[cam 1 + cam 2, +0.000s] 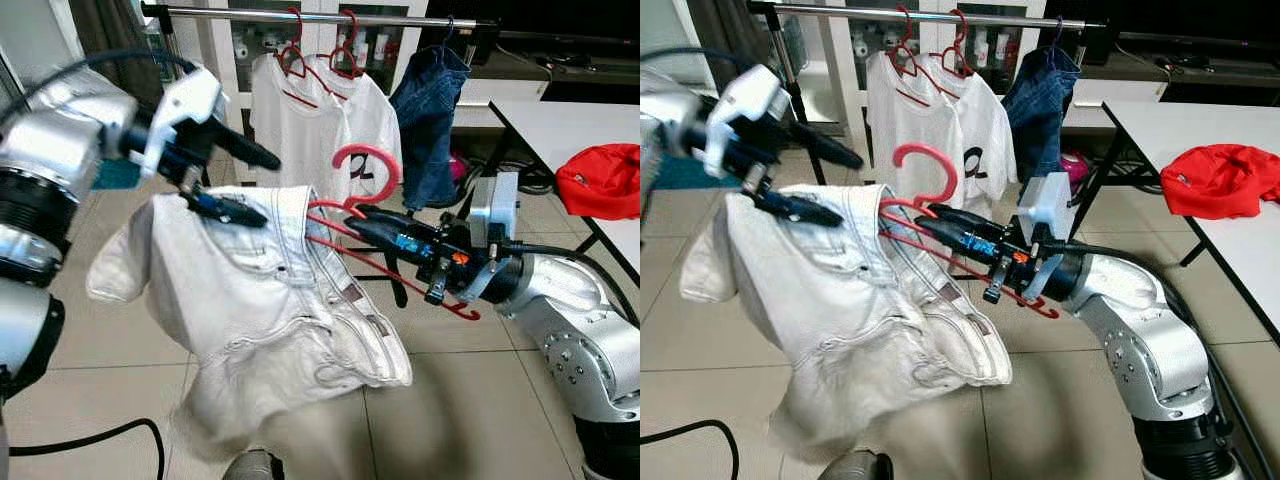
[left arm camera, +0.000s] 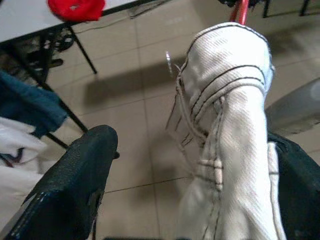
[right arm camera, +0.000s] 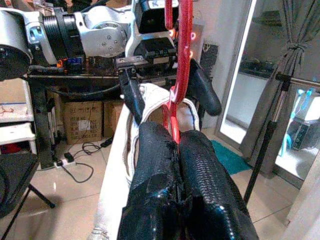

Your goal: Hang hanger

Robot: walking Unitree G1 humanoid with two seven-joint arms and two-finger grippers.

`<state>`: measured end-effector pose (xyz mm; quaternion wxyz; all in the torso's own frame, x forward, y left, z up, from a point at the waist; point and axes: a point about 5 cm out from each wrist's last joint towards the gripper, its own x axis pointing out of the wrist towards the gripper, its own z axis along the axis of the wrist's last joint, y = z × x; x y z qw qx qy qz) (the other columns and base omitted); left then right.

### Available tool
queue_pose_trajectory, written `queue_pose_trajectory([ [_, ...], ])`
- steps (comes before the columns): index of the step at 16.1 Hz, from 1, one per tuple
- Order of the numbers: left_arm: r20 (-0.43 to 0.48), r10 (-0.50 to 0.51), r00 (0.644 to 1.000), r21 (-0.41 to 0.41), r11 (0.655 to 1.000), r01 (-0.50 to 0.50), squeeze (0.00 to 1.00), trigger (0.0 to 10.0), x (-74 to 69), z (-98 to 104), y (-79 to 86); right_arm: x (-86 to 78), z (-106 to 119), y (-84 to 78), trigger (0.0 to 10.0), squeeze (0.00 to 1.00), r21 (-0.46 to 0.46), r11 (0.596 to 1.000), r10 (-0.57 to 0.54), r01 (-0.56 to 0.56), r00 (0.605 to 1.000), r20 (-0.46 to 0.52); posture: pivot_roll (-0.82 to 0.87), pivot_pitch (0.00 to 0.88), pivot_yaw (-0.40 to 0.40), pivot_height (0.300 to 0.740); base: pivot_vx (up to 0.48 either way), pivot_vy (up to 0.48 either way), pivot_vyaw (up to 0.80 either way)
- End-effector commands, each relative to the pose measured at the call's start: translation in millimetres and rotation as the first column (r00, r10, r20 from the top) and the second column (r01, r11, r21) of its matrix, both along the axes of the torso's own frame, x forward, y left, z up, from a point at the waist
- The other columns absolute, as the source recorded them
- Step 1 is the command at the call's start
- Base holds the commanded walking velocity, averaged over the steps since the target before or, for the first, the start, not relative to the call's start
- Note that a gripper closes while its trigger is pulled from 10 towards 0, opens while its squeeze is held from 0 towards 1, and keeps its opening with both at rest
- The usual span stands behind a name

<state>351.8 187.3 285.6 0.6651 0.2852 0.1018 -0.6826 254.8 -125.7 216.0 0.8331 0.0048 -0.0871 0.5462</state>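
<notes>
A red plastic hanger (image 1: 368, 149) sits threaded into the waist of a white denim garment (image 1: 260, 290), its hook standing above the cloth. My right gripper (image 1: 362, 226) is shut on the hanger by the base of its hook, and in the right wrist view the red hanger (image 3: 182, 60) rises from between the pressed fingers (image 3: 160, 175). My left gripper (image 1: 268, 190) is open at the garment's upper left. The waistband (image 2: 230, 125) lies over one finger, and the other finger (image 2: 75, 190) stands apart from it. The garment hangs in mid-air below both grippers.
A metal clothes rail (image 1: 330, 16) runs across the back, carrying two white T-shirts (image 1: 300, 120) on red hangers and a blue denim piece (image 1: 430, 110). A white table (image 1: 570, 125) with a red cloth (image 1: 600, 180) stands at the right. A black cable (image 1: 90, 440) lies on the tiled floor.
</notes>
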Motion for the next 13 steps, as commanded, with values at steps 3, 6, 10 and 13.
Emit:
queue_pose_trajectory([
  [3, -0.037, -0.038, 0.999, 0.024, 0.999, 0.039, 0.0, 0.0, -0.1, -10.0, -8.9, -9.2, 12.7, 5.3, 10.0, 0.0, 0.018, 0.998, 0.061, -0.062, 0.996, 0.058, 0.0, 0.0, 0.034, 0.74, 0.0, 0.0, 0.0],
  [6, -0.032, -0.042, 0.999, 0.053, 0.998, 0.043, 0.0, 0.0, 2.1, -14.1, -9.5, -10.7, 13.0, 6.9, 10.0, 0.0, 0.001, 0.998, 0.069, -0.069, 0.996, 0.057, 0.0, 0.0, 0.035, 0.74, 0.0, 0.0, 0.0],
  [10, -0.07, -0.04, 0.997, 0.101, 0.994, 0.047, 0.0, 0.0, 0.2, -22.7, -9.1, -9.1, 13.5, 6.9, 10.0, 0.0, -0.01, 0.998, 0.065, -0.064, 0.996, 0.06, 0.0, 0.0, 0.032, 0.74, 0.0, 0.0, 0.0],
  [13, -0.065, -0.048, 0.997, 0.107, 0.993, 0.054, 0.0, 0.0, -0.3, -27.6, -9.0, -7.9, 13.4, 7.0, 10.0, 0.0, -0.024, 0.998, 0.066, -0.064, 0.996, 0.058, 0.0, 0.0, 0.022, 0.74, 0.0, 0.0, 0.0],
])
